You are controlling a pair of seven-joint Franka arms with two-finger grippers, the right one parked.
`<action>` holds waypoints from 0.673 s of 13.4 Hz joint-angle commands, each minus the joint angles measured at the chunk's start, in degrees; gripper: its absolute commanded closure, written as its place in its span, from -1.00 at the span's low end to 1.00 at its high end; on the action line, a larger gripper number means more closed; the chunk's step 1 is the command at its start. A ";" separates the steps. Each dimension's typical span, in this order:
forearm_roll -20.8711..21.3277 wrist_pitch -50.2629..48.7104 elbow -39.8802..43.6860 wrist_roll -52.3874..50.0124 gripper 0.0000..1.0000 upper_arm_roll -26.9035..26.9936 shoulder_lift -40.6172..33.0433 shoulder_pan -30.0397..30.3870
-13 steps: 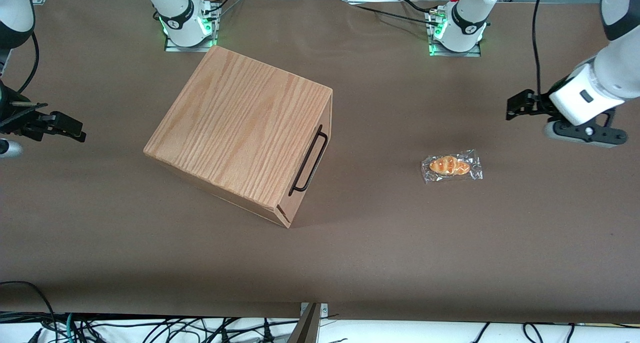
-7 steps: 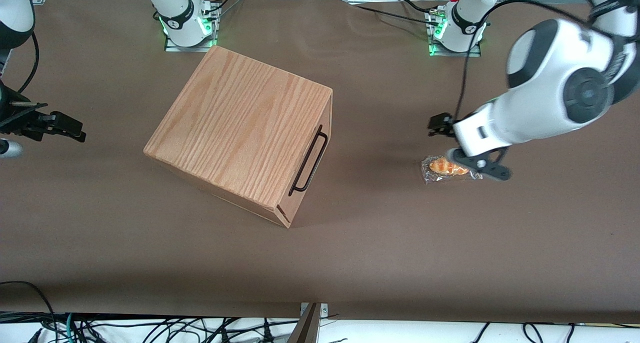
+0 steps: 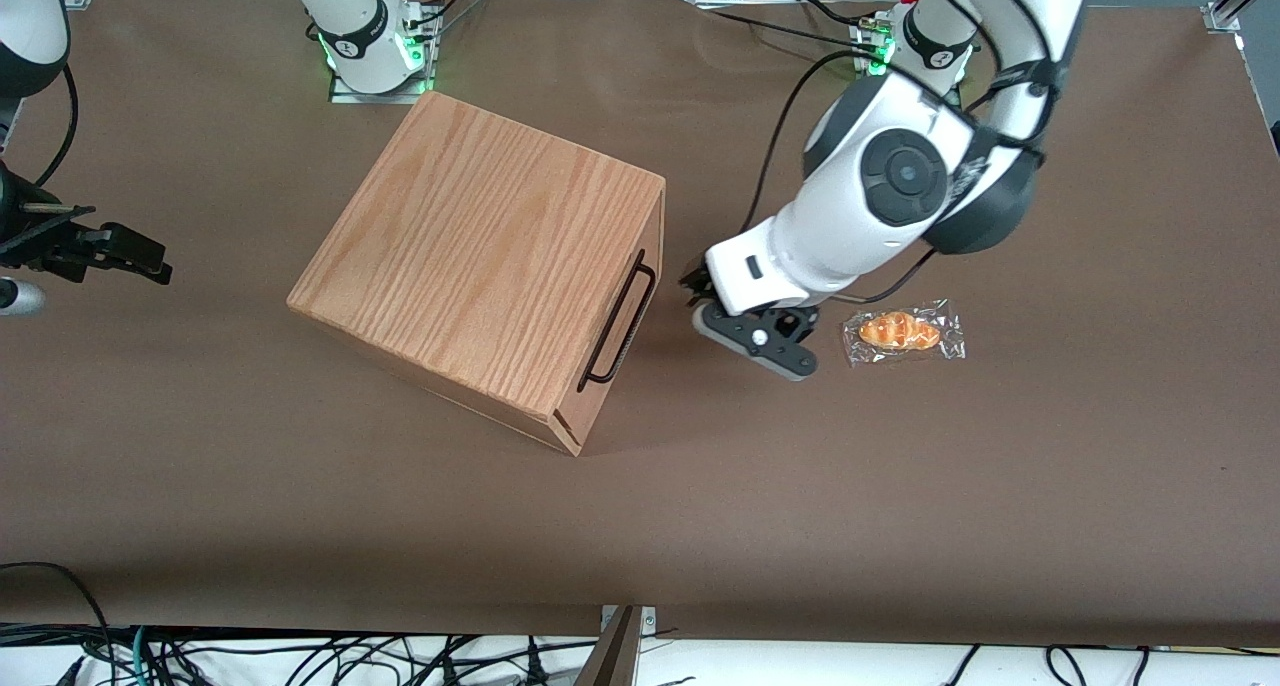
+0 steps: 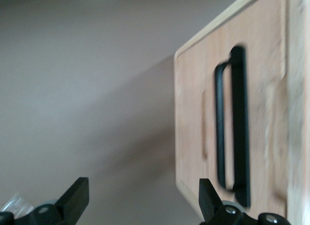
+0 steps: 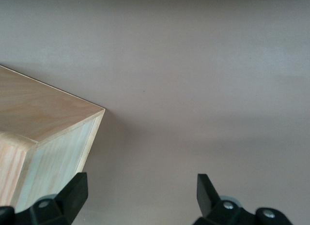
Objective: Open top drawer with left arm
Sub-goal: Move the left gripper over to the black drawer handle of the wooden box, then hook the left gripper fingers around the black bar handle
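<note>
The oak-grain box [image 3: 480, 246] stands on the brown table. Its top drawer [image 3: 652, 228] is shut, flush with the box, and its thin black bar handle [image 3: 631, 324] faces the working arm's end. The white left arm [image 3: 880, 196] reaches down in front of the drawer. Its gripper [image 3: 693, 288] is open and empty, a short way in front of the handle without touching it. In the left wrist view the drawer front [image 4: 193, 113] and handle [image 4: 240, 123] lie just ahead of the gripper [image 4: 143, 201], whose fingers [image 4: 72, 198] stand wide apart.
A plastic-wrapped bread roll [image 3: 902, 331] lies on the table beside the left arm's wrist, toward the working arm's end; its wrapper edge [image 4: 12, 203] shows in the left wrist view. Two arm bases [image 3: 375, 41] stand farthest from the front camera.
The left arm has swept from the working arm's end of the table, over the bread roll, to just in front of the drawer. The box and roll have not moved.
</note>
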 commanded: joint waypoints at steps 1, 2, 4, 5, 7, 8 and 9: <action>-4.84 6.02 2.22 -0.31 -1.00 0.81 3.82 -1.83; -5.12 8.05 2.22 -0.31 -1.00 0.81 4.61 -2.01; -7.48 11.13 2.13 -0.22 -1.00 0.81 5.76 -3.07; -9.32 11.92 2.22 0.13 -1.00 0.81 6.37 -3.24; -9.96 11.93 2.04 0.92 -1.00 0.81 6.81 -3.60; -9.96 11.93 1.95 1.19 -1.00 0.90 7.08 -3.51; -9.87 11.93 1.95 1.54 -1.00 0.90 7.43 -3.51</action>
